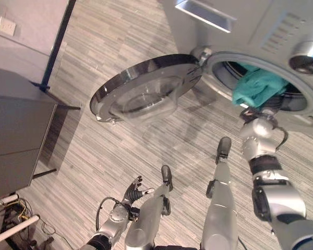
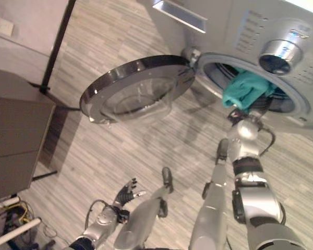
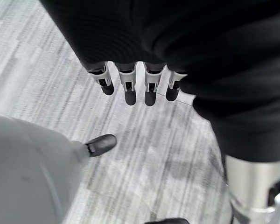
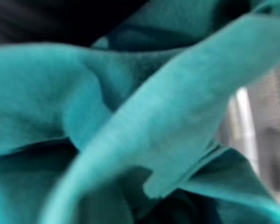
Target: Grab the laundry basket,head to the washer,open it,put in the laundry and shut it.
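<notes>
At the far left we see a grey cabinet point(image 1: 18, 138) standing on the striped plank floor point(image 1: 94, 156), with a wall socket point(image 1: 6, 25) on the pale wall above it and a dark post point(image 1: 55, 49) slanting down to the floor beside it. Low in the eye views our left hand point(image 1: 133, 190) hangs over the floor with its fingers loosely spread and nothing in them; its wrist view shows the dark-tipped fingers point(image 3: 129, 88) straight in a row above the same grey planks. Further right, the washer door point(image 1: 146, 88) stands swung wide open, a round black-rimmed disc with a clear bulging bowl of glass at its middle, hinged at the left edge of the drum opening. The washer point(image 1: 281, 31) itself is a pale grey box with a shiny knob point(image 1: 309, 56) and a recessed drawer front point(image 1: 206, 14). In the mouth of the drum sits the teal laundry point(image 1: 256, 87), soft and crumpled, spilling over the lower rim. Our right arm reaches up to it, and the right hand is buried in the cloth, so we cannot tell how its fingers stand. The right wrist view gives folds of teal fabric point(image 4: 130, 126) pressed close, with a sliver of metal drum point(image 4: 245, 121) behind.
</notes>
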### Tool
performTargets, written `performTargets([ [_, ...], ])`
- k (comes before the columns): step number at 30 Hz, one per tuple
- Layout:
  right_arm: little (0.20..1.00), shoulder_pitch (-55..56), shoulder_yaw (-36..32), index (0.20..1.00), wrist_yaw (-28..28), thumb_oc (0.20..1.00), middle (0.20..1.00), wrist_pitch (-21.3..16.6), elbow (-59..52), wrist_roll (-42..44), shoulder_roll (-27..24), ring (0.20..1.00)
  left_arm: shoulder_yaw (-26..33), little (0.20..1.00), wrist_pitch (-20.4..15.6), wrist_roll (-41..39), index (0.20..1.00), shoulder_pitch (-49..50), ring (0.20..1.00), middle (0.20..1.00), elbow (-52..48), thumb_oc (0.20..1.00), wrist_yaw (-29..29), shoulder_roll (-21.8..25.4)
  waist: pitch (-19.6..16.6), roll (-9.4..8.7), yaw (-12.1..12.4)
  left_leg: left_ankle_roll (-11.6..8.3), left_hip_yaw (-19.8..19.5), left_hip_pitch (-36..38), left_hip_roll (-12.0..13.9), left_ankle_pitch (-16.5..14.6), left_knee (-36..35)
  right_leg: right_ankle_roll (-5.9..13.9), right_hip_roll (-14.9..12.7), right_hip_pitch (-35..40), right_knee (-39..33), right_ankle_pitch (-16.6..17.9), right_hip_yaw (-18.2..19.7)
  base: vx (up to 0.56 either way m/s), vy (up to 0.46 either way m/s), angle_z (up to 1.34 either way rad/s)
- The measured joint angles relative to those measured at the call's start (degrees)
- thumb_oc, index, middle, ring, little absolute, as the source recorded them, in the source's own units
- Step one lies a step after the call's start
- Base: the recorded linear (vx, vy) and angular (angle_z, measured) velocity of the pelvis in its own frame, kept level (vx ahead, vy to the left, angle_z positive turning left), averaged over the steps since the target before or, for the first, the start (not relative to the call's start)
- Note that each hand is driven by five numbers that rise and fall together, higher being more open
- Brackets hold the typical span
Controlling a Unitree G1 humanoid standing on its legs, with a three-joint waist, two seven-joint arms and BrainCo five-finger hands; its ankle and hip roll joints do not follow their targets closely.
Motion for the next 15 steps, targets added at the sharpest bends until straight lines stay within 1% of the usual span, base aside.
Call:
performTargets([
  [1, 0.200, -2.91, -0.35, 0.200, -0.07, 0.200, 0.200, -0.13, 2.44, 1.03, -1.64, 0.200, -0.40, 1.000, -0.14, -0.22, 1.000, -0.03, 1.000, 1.000, 0.04, 1.000, 0.13, 0.24, -0.23, 0.33, 0.40, 0.15, -0.85, -0.98, -0.26, 0.34, -0.14, 0.11, -0.40, -0.84, 0.25, -0.12, -0.37, -0.02, -0.095, 0.23],
  [3, 0.200, -7.48, -1.44, 0.200, -0.66, 0.200, 0.200, -0.19, 5.49, 2.70, -4.25, 0.200, -1.35, 1.000, -0.11, -0.33, 1.000, -0.06, 1.000, 1.000, 0.05, 1.000, 0.06, 1.22, -0.28, 0.39, 1.41, 0.09, -1.20, -2.35, -0.60, 0.94, -0.33, 0.04, -0.85, -2.35, 0.72, 0.01, -0.53, -0.02, -0.111, 0.25],
  [4, 0.200, -14.52, 0.62, 0.200, -0.99, 0.200, 0.200, 0.04, 12.33, 4.77, -10.12, 0.200, -1.52, 1.000, -0.14, -0.47, 1.000, -0.19, 1.000, 1.000, 0.03, 1.000, 0.07, 1.77, -0.85, 1.19, 2.40, 0.35, -2.35, -4.54, -1.16, 1.97, -0.43, 0.50, -1.91, -4.56, 2.29, -0.62, -1.34, -0.02, -0.126, 0.37],
  [6, 0.200, -20.72, 2.67, 0.200, -0.92, 0.200, 0.200, 0.39, 15.70, 6.75, -16.52, 0.200, -1.32, 1.000, -0.12, -0.65, 1.000, -0.17, 1.000, 1.000, 0.02, 1.000, 0.16, 1.80, -1.53, 2.14, 4.05, 0.23, -3.40, -6.19, -1.53, 2.84, -1.33, 0.42, -2.34, -7.17, 4.48, -1.32, -1.71, -0.01, -0.135, 0.33],
  [7, 0.200, -25.98, 3.66, 0.200, 0.34, 0.200, 0.200, 0.44, 19.65, 8.52, -19.38, 0.200, -1.51, 1.000, 0.36, -1.39, 1.000, -0.41, 1.000, 1.000, 0.01, 1.000, 0.09, 2.35, -1.66, 2.31, 4.75, 0.22, -3.78, -6.81, -1.76, 4.02, -2.41, 0.39, -2.87, -8.51, 5.47, -1.59, -1.88, -0.02, -0.142, 0.22],
  [8, 0.200, -26.71, 5.72, 0.200, 0.76, 0.200, 0.200, -0.02, 21.20, 9.34, -21.21, 0.200, -1.48, 1.000, 0.39, -1.80, 1.000, -0.40, 1.000, 1.000, -0.51, 1.000, 0.12, 2.74, -1.70, 2.37, 5.36, 0.28, -4.01, -7.04, -1.78, 4.31, -2.87, 0.54, -2.97, -9.17, 6.21, -1.95, -1.94, -0.02, -0.157, 0.21],
  [10, 0.200, -30.13, 10.70, 0.200, 0.10, 0.200, 0.200, 1.38, 23.34, 11.53, -25.35, 0.200, -1.49, 1.000, 0.42, -2.34, 1.000, -0.41, 1.000, 1.000, -2.93, 1.000, 0.08, 3.26, -2.45, 3.38, 6.02, 0.24, -5.35, -8.52, -2.23, 5.68, -4.16, 0.60, -4.07, -11.84, 9.28, -3.26, -2.28, -0.01, -0.085, 0.28],
  [11, 0.241, -31.10, 15.33, 0.241, 0.15, 0.241, 0.241, 1.57, 23.70, 11.53, -27.22, 0.241, -1.35, 1.000, 0.29, -2.71, 1.000, -0.42, 1.000, 1.000, -3.59, 1.000, 0.09, 3.29, -2.72, 3.74, 6.14, 0.27, -5.77, -9.17, -2.45, 6.24, -4.62, 0.80, -4.62, -13.24, 10.74, -3.97, -2.38, -0.02, -0.089, 0.32],
  [12, 1.000, -31.52, 17.49, 1.000, 0.20, 1.000, 1.000, 2.22, 23.64, 10.33, -27.52, 1.000, -1.45, 1.000, 0.56, -2.74, 1.000, -0.73, 1.000, 1.000, -3.75, 1.000, 0.06, 3.35, -2.73, 3.74, 5.66, 0.21, -6.41, -9.67, -2.60, 6.72, -4.88, 0.51, -5.00, -14.13, 11.97, -4.37, -2.46, -0.02, -0.088, 0.22],
  [14, 1.000, -32.06, 22.11, 1.000, 1.22, 1.000, 1.000, 4.32, 25.12, 9.09, -27.81, 1.000, -1.42, 1.000, 0.78, -2.73, 1.000, -0.96, 1.000, 1.000, -4.37, 1.000, 0.05, 3.52, -2.73, 3.75, 5.26, -0.01, -6.84, -9.99, -2.42, 6.92, -4.88, 0.53, -5.10, -14.46, 12.86, -4.92, -2.84, -0.01, -0.062, 0.14],
  [15, 1.000, -32.11, 24.12, 1.000, 3.01, 1.000, 1.000, 6.48, 26.04, 7.86, -27.94, 1.000, -1.51, 1.000, 0.76, -2.74, 1.000, -1.14, 1.000, 1.000, -5.29, 1.000, -0.03, 3.51, -2.73, 3.75, 5.18, -0.11, -7.00, -10.05, -2.29, 7.00, -4.88, 0.41, -5.20, -14.96, 14.15, -5.68, -2.87, -0.01, -0.061, 0.09],
])
